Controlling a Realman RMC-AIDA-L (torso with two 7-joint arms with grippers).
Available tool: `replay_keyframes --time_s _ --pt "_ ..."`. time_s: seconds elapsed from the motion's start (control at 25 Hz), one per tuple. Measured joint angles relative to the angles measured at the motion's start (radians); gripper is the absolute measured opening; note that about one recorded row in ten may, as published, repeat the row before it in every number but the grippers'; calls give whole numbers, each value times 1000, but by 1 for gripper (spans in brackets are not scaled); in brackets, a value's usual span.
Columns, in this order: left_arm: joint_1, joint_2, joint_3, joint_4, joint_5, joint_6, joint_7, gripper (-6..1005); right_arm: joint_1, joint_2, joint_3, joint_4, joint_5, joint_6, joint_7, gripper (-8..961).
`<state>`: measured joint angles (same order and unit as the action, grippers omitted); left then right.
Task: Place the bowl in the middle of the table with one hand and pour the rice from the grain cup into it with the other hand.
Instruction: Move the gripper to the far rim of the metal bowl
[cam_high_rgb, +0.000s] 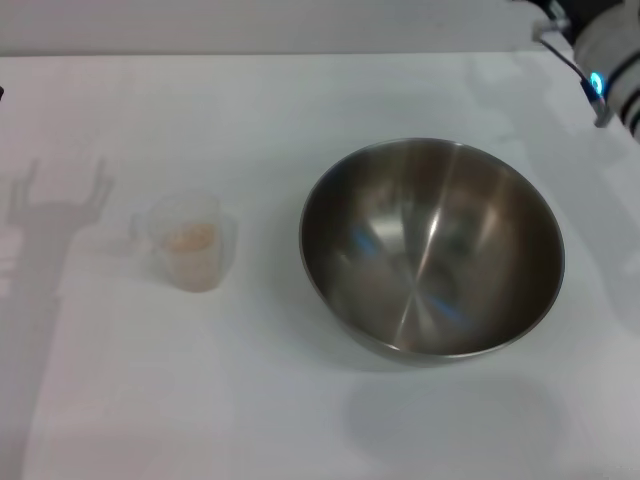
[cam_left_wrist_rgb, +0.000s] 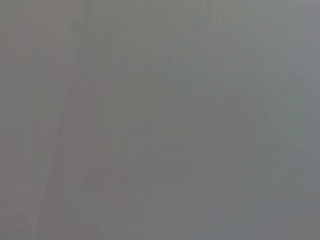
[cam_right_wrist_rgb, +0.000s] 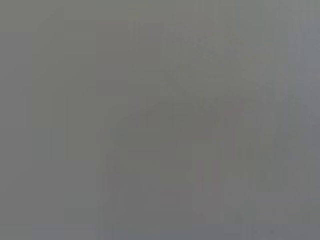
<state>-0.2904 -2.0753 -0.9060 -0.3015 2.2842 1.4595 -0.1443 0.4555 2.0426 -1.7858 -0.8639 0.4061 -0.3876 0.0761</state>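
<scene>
The table (cam_high_rgb: 250, 400) is a plain white top that fills nearly the whole head view and reaches under and well past the right gripper (cam_high_rgb: 592, 62). Only a part of that gripper shows, in the far right corner, a pale body with a small blue light, held above the table's far edge. Whether it is released or clenched cannot be told, and it grasps nothing that can be seen. The bowl (cam_high_rgb: 432, 250) is the next largest thing. It sits upright on the table, nearer the robot than the right gripper and a little to that gripper's left, apart from it and not touched by it; its shiny brushed inside shows only reflections. A grey forked shadow (cam_high_rgb: 55, 200) lies on the table far to the left of the right gripper, beyond the bowl. The left gripper is open. The grain cup (cam_high_rgb: 190, 242) stands upright, well to the left of the right gripper and across the bowl from it, clear of the bowl and just beside the shadow. The rice (cam_high_rgb: 192, 240) is a pale-beige heap inside the cup. Both wrist views show only flat grey.
</scene>
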Motion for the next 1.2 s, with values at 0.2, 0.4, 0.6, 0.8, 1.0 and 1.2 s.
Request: replay_keyframes --time_s 0.2,0.4,0.6,0.8,1.0,1.2 --pt "5 3 2 3 1 5 0 837 -72 23 85 -419 -56 512 -15 635" --pt "3 3 -1 4 -3 14 0 836 -38 30 185 -763 -34 1155 -76 634" --pt "2 2 -4 5 -6 19 0 834 80 29 334 -857 74 1633 -188 634" --pt "6 2 -3 6 -6 19 0 833 162 24 419 -827 75 1857 -262 633" --pt "8 1 -4 5 -6 20 0 832 222 18 510 -714 58 1980 -399 633" --pt "8 1 0 6 -6 23 0 831 253 9 525 -602 33 2009 -497 633"
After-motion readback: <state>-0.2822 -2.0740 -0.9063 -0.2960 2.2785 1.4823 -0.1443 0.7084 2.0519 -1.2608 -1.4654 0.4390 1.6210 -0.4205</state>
